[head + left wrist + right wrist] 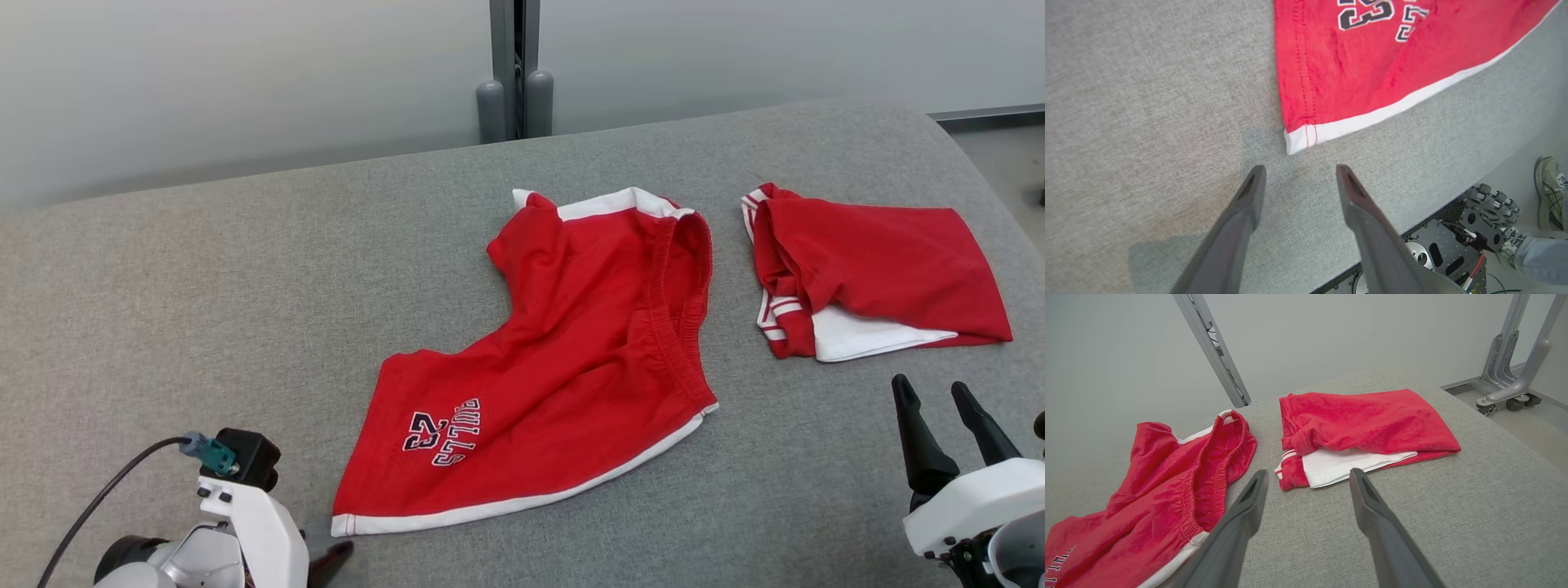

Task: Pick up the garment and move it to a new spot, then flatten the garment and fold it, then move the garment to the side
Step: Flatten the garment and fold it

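Grey fabric-covered tabletop (204,310) spans the head view, with a pale wall and a grey metal post (514,73) behind it.

Red shorts (571,343) lie mid-tabletop and partly spread. The near-left leg is flat, with the "BULLS 23" print upside down in the head view. The other leg is rumpled toward the far side with a white edge turned up. The elastic waistband runs along the right side, and white trim runs along the near edge. The shorts also show in the left wrist view (1372,73) and the right wrist view (1159,498).

Folded red garment (882,261) sits to the right of the shorts, apart from them, with a white layer poking out of its near edge. In the right wrist view it (1372,420) lies just past the fingertips. A wheeled metal frame (1511,375) stands on the floor beyond the tabletop's edge.

Left end effector (1298,173) is low over the tabletop with its fingers apart and nothing between them. The tips are just beside the near-left hem corner of the shorts and not touching it.

Right end effector (931,388) is at the lower right with its fingers spread wide and holding nothing. It hangs over bare tabletop near the folded garment (1308,475).

The dark robot base (1453,249) shows below the tabletop's edge. A person's sneaker (1549,192) and a jeans leg (1539,261) are on the floor beside it.
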{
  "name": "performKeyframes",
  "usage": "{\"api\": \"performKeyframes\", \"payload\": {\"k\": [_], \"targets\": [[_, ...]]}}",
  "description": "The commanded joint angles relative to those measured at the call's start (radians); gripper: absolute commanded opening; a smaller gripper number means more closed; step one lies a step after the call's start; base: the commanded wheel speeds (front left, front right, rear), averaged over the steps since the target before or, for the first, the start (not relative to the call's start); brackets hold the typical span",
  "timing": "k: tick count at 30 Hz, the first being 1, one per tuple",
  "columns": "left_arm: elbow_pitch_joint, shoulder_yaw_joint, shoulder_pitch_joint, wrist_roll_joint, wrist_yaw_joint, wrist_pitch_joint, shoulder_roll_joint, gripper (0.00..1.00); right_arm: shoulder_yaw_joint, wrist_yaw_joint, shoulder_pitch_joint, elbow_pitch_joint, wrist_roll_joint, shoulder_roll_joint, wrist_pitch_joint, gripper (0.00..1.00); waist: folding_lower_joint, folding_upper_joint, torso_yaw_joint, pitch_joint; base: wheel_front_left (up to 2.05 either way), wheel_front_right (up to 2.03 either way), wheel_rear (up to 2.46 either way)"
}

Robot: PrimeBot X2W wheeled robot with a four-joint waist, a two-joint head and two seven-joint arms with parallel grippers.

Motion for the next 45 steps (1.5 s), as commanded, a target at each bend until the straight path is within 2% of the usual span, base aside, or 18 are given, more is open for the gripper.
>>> {"api": "performKeyframes", "payload": {"k": [1,7,16,22,28,31,34,39,45], "targets": [[0.004,0.004,0.011,0.003,0.005,-0.013,-0.008,1.0,-0.005,0.0,0.01,-0.007,-0.004,-0.002,0.006,1.0,0.0,0.0,0.001,-0.002,0.0,0.0,0.0],[-0.002,0.028,0.031,0.025,0.02,-0.093,-0.01,1.0,0.0,0.0,0.014,-0.022,-0.003,0.001,0.001,1.0,0.0,0.0,0.012,-0.019,0.0,0.0,0.0],[-0.051,0.153,0.046,0.139,0.112,-0.405,-0.02,1.0,0.041,0.0,0.023,-0.089,-0.009,-0.002,-0.108,1.0,0.0,0.0,0.05,-0.05,0.0,0.0,0.0],[-0.077,0.22,0.065,0.181,0.167,-0.598,-0.072,1.0,0.089,0.0,0.022,-0.129,-0.011,-0.022,-0.212,1.0,0.0,0.0,0.088,-0.079,0.0,0.0,0.0],[-0.053,0.242,0.124,0.23,0.207,-0.781,-0.136,1.0,0.125,0.0,0.046,-0.129,-0.016,-0.045,-0.273,1.0,0.0,0.0,0.118,-0.118,0.0,0.0,0.0],[-0.028,0.25,0.167,0.241,0.213,-0.862,-0.168,1.0,0.152,0.0,0.062,-0.119,-0.024,-0.056,-0.291,1.0,0.0,0.0,0.126,-0.13,0.0,0.0,0.0],[-0.009,0.26,0.198,0.261,0.207,-0.9,-0.199,1.0,0.168,0.0,0.073,-0.104,-0.032,-0.054,-0.309,1.0,0.0,0.0,0.134,-0.138,0.0,0.0,0.0],[0.021,0.281,0.235,0.281,0.197,-0.917,-0.241,1.0,0.158,0.0,0.093,-0.079,-0.044,-0.045,-0.334,1.0,0.0,0.0,0.147,-0.148,0.0,0.0,0.0],[0.048,0.311,0.261,0.31,0.164,-0.921,-0.293,1.0,0.153,0.0,0.121,-0.055,-0.052,-0.032,-0.335,1.0,0.0,0.0,0.156,-0.156,0.0,0.0,0.0]]}}
